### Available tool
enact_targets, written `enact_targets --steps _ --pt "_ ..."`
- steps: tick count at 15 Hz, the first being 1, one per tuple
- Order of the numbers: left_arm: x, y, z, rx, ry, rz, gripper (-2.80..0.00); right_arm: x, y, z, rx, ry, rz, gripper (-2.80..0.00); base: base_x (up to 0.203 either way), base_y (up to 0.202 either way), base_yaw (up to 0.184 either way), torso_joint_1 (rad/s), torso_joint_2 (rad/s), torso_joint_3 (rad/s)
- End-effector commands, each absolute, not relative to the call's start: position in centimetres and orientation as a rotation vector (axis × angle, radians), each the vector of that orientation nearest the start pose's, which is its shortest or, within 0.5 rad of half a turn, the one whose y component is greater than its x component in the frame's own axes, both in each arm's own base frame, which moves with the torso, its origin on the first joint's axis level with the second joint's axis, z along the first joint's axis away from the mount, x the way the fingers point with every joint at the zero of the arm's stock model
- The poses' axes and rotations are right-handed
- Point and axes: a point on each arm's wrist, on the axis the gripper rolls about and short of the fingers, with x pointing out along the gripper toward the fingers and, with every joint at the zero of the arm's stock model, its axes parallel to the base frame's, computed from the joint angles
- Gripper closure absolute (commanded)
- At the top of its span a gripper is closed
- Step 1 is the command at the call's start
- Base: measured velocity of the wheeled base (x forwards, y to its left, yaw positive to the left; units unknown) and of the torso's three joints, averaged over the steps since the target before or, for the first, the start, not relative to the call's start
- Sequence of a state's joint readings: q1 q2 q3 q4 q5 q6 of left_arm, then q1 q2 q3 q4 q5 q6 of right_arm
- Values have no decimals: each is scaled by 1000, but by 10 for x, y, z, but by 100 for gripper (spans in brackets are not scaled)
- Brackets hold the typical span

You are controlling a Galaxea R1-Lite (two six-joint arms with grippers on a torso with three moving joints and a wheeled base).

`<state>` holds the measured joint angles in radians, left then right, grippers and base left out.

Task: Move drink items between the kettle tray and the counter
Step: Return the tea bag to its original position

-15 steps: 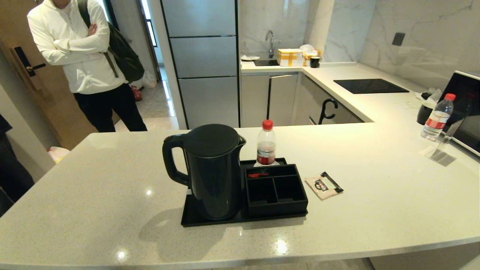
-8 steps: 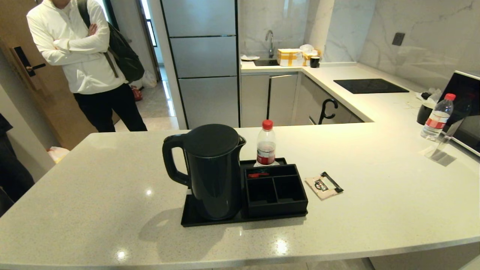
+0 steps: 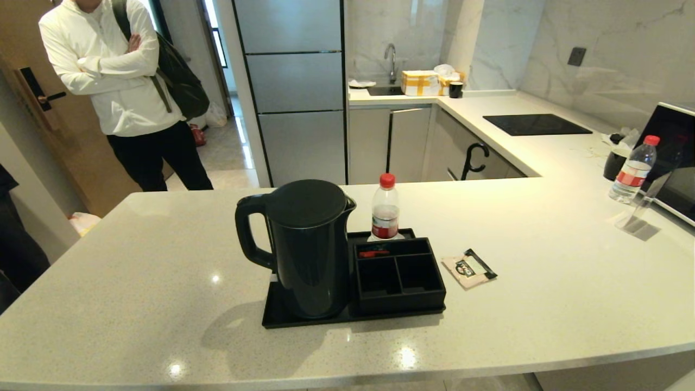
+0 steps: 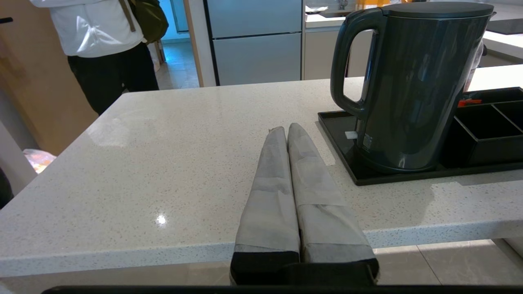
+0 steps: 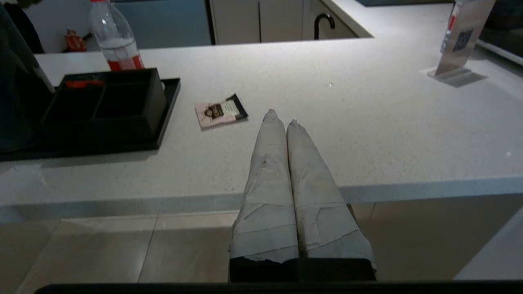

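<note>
On the counter [image 3: 163, 282], near its front edge, the kettle tray [image 3: 277, 317] was set; the kettle [image 3: 307, 247] was stood upright on the tray's left part with its loop handle turned to the robot's left and its flat lid closed; the organiser box [image 3: 399, 277] was placed on the tray just to the kettle's right, touching or nearly touching it, and a small red item [image 3: 373, 253] was seen in its rear left compartment, while the other compartments looked dark. Behind the organiser, a red-capped bottle [image 3: 385, 209] was stood upright at the tray's back edge; whether it stood on the tray or just behind it could not be told. Just beside the tray on the right, apart from it, the sachet [image 3: 468, 269] was laid flat on the stone. Further right, a second bottle [image 3: 632, 169] and a clear sign holder [image 3: 638, 214] were placed near a microwave [image 3: 676, 160]; a black hob [image 3: 535, 125] was set into the far worktop. A person in a white top [image 3: 108, 70] was stood beyond the counter with arms crossed. The left gripper [image 4: 284, 130] was held high before the counter's edge, its taped fingers pressed together on nothing, the kettle's handle near and ahead of it; the right gripper [image 5: 281, 116] was held likewise, fingers pressed together and empty, the sachet [image 5: 220, 111] near its tips.
</note>
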<state>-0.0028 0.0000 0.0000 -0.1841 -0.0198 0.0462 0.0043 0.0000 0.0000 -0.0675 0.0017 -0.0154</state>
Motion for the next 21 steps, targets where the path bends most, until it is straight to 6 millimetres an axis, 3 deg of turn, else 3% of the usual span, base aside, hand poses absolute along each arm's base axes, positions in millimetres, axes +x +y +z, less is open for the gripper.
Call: enact_targets --steps 1,3,5,7,9,12,15,18,21 --pt "-21 0 83 47 -146 -20 0 -21 0 75 -14 -28 4 0 0 0 0 0 0 0" --pt "-21 0 83 47 -146 -20 0 -25 0 91 -11 -46 3 0 0 0 0 0 0 0" --pt "-21 0 83 47 -146 -20 0 -26 0 130 31 -54 13 0 0 0 0 0 0 0" --pt "-21 0 83 47 -146 -20 0 -12 1 160 94 44 49 0 0 0 0 0 0 0" --pt "-21 0 83 47 -146 -20 0 9 3 164 167 227 114 0 0 0 0 0 0 0" --pt "-21 0 83 47 -146 -20 0 52 5 156 249 554 180 0 0 0 0 0 0 0" --pt "-21 0 83 47 -146 -20 0 110 7 138 302 799 194 0 0 0 0 0 0 0" --pt "-21 0 83 47 -146 -20 0 174 8 104 335 980 182 0 0 0 0 0 0 0" --pt "-21 0 83 47 -146 -20 0 230 8 76 335 1031 165 0 0 0 0 0 0 0"
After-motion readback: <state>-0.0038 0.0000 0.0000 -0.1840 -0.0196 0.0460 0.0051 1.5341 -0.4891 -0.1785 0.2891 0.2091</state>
